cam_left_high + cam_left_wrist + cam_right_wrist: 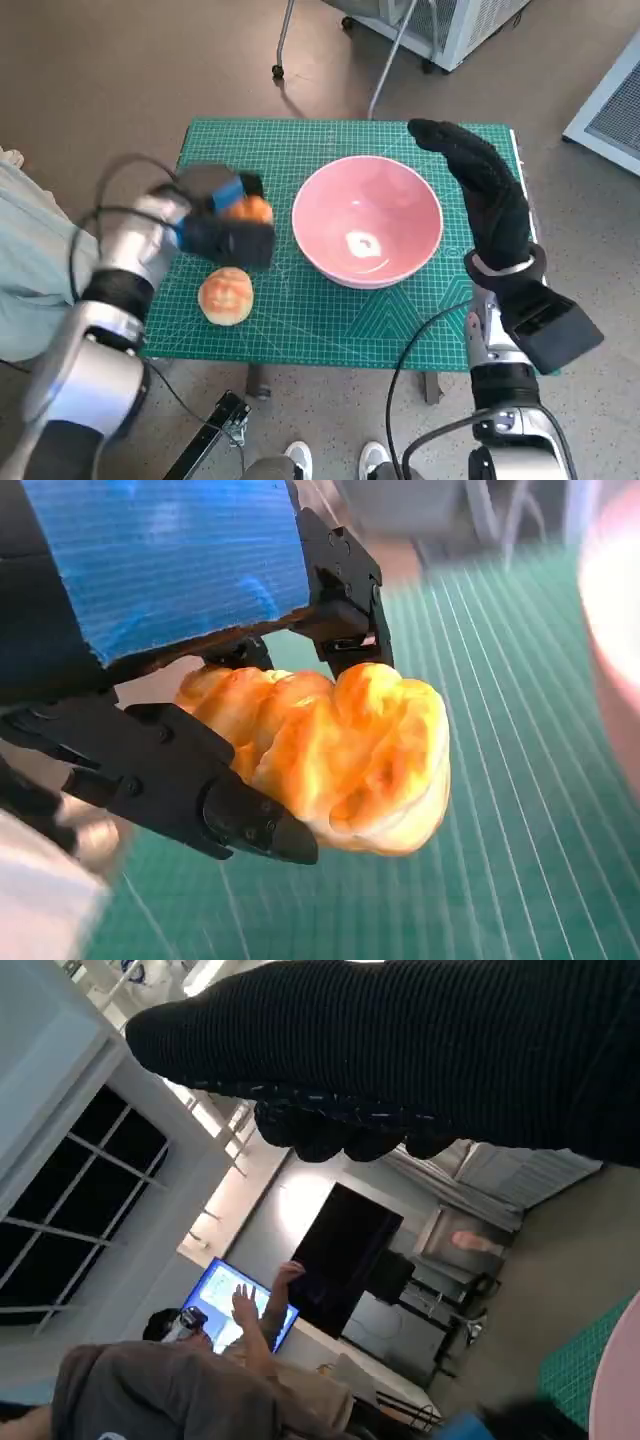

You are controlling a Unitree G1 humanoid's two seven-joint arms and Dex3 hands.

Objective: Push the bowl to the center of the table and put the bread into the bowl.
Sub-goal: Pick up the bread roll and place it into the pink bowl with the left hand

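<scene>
- Beside the pink bowl [367, 220], on its left, the left hand [225, 225] gripped a golden bread [340, 755] between its black fingers [215, 800], lifted off the green mat [330, 310], judged ready for carrying over the rim.
- Bread's long axis appeared to run across the fingers, its bulging end protruding toward the bowl.
- Right hand [490, 195] hung flat-fingered and empty in the air to the bowl's right, not touching it.
- Second bun [226, 296] lay near the bowl's lower left.

We see a pink bowl [367, 221] on the green gridded mat [300, 150]; left of the bowl, golden-orange bread [340, 755] (glossy), blue-taped black left hand [225, 228].
</scene>
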